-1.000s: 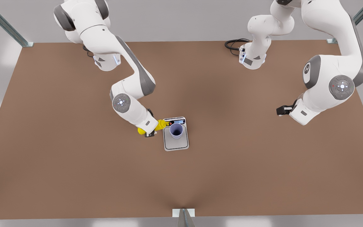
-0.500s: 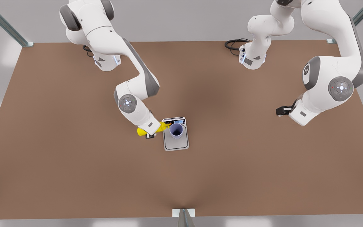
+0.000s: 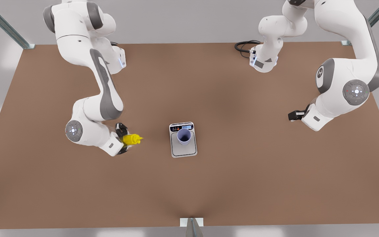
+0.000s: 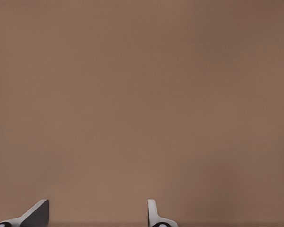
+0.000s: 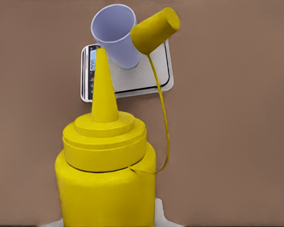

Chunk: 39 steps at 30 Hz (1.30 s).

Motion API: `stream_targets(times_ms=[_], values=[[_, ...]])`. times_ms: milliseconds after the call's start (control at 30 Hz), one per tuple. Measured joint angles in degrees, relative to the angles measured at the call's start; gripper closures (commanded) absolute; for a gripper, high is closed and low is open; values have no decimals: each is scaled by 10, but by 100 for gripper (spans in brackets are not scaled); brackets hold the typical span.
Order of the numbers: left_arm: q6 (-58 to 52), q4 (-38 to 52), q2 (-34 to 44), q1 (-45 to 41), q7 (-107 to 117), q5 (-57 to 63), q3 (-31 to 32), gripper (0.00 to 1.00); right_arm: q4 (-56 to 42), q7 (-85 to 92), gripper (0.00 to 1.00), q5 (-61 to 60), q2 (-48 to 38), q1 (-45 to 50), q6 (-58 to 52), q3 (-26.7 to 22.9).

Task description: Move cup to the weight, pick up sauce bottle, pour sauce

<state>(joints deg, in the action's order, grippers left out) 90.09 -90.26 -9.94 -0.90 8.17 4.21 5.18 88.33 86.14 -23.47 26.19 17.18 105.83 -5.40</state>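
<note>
The pale lavender cup (image 3: 183,136) stands upright on the silver-grey weight (image 3: 184,150), near its display strip. Well off toward the front view's left, my right gripper (image 3: 124,140) is shut on the yellow sauce bottle (image 3: 132,139), whose nozzle points toward the scale. In the right wrist view the sauce bottle (image 5: 106,165) fills the foreground. Its cap (image 5: 156,27) hangs on a thin yellow tether in front of the cup (image 5: 114,35) and the weight (image 5: 142,80). My left gripper (image 3: 293,115) waits far at the front view's right, open over bare table (image 4: 97,215).
A black cable (image 3: 243,46) lies coiled at the table's back edge beside an arm base (image 3: 263,61). A metal bracket (image 3: 191,222) sits at the middle of the front edge. Brown tabletop (image 3: 242,164) stretches around the scale.
My right gripper has carried the sauce bottle from right beside the cup away toward the front view's left. Cup, scale and left arm have stayed put.
</note>
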Motion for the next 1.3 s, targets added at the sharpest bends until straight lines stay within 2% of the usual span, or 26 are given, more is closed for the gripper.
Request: stream_targets(times_ms=[33,167,267,400,700,1000,1300], values=[[0,0,0,0,0,0,0,0,0,5,42,0,0,-54,0,46],[0,0,0,-1,0,1,0,0,3,44,42,-8,1,-202,-13,160],[0,0,0,-1,0,1,0,0,9,66,42,-9,2,-255,-29,191],[0,0,0,-2,0,1,1,0,14,80,42,-10,4,-298,-43,207],[1,0,0,-2,0,1,1,0,20,136,43,-44,17,-346,-66,207],[1,0,0,-2,0,1,1,0,19,244,43,-192,92,-380,-85,207],[-2,0,2,-3,0,1,1,0,18,325,42,-280,139,-414,-113,207]])
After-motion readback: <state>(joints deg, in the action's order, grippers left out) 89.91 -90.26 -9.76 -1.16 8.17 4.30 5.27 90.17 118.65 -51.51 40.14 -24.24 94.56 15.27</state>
